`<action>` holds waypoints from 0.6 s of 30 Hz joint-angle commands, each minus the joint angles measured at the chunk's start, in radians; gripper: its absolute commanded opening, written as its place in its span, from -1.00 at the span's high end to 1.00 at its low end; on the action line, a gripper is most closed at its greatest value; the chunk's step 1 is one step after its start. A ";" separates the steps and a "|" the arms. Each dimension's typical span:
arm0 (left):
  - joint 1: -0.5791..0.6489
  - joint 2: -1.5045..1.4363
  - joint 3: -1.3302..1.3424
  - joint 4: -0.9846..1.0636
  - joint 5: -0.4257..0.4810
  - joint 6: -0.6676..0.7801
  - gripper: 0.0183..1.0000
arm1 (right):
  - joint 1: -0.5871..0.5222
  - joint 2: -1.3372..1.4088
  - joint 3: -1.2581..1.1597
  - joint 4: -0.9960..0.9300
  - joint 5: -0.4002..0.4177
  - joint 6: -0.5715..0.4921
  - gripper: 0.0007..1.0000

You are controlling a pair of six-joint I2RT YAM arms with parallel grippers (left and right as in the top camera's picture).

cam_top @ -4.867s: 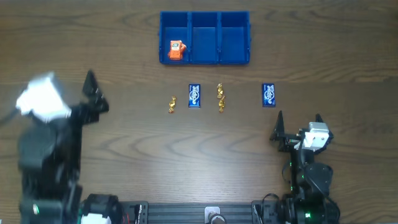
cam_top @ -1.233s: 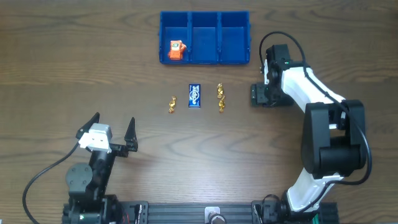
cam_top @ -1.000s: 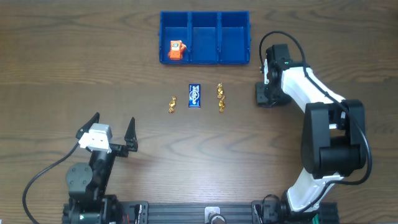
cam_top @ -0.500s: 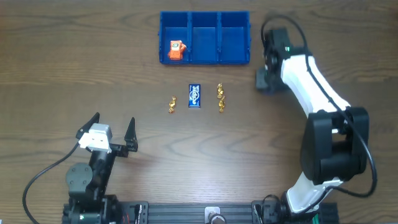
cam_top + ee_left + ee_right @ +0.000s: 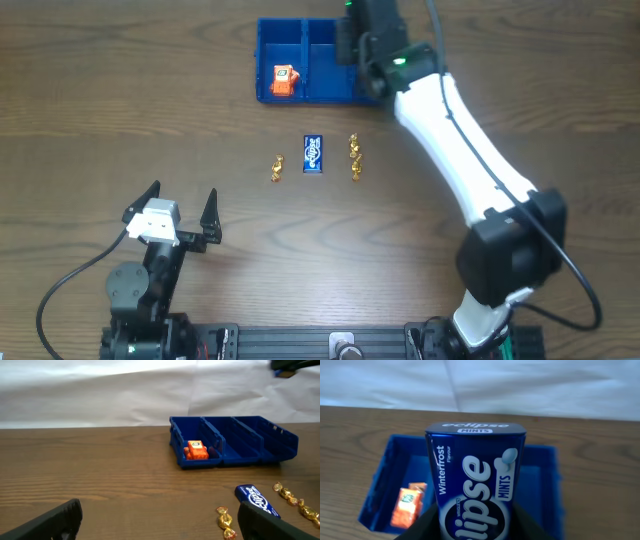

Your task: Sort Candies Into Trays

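Right tool (image 5: 479, 526) clamped on mint tin (image 5: 477, 475), seemingly over middle bin of blue tray (image 5: 320, 98), orange candy (image 5: 284, 80) in left bin

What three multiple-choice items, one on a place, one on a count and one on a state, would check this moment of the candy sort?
1. Where is the orange candy?
A. In the blue tray, in the end compartment at the top view's left
B. In the tray's middle compartment
C. On the bare wood

2. How many gold-wrapped candies lie on the table?
A. Two
B. Three
C. Five

3. What state is the right gripper in?
A. Open and empty
B. Shut on a blue mint tin
C. Shut on a gold candy

Key:
1 A: the orange piece sits inside the tray's left-end compartment.
2 B: the top view shows one candy at the left and two close together at the right.
3 B: the right wrist view shows the tin clamped in the gripper above the tray.
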 commanded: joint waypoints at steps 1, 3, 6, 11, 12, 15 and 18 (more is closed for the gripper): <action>-0.004 -0.004 -0.021 -0.031 0.021 0.014 -1.00 | 0.039 0.134 0.018 0.080 0.025 0.018 0.42; -0.004 -0.004 -0.021 -0.031 0.021 0.014 -1.00 | 0.047 0.172 0.027 0.103 0.025 0.019 0.42; -0.004 -0.004 -0.021 -0.031 0.021 0.014 -0.99 | 0.055 0.206 0.034 0.120 0.047 0.033 0.44; -0.004 -0.004 -0.021 -0.031 0.021 0.014 -0.99 | 0.057 0.224 0.034 0.114 0.078 0.055 0.44; -0.004 -0.004 -0.021 -0.031 0.021 0.014 -1.00 | 0.057 0.227 0.034 0.114 0.078 0.056 0.44; -0.004 -0.004 -0.021 -0.031 0.021 0.014 -1.00 | 0.057 0.233 0.034 0.115 0.077 0.069 0.44; -0.004 -0.004 -0.021 -0.031 0.021 0.014 -1.00 | 0.057 0.236 0.034 0.118 0.077 0.074 0.38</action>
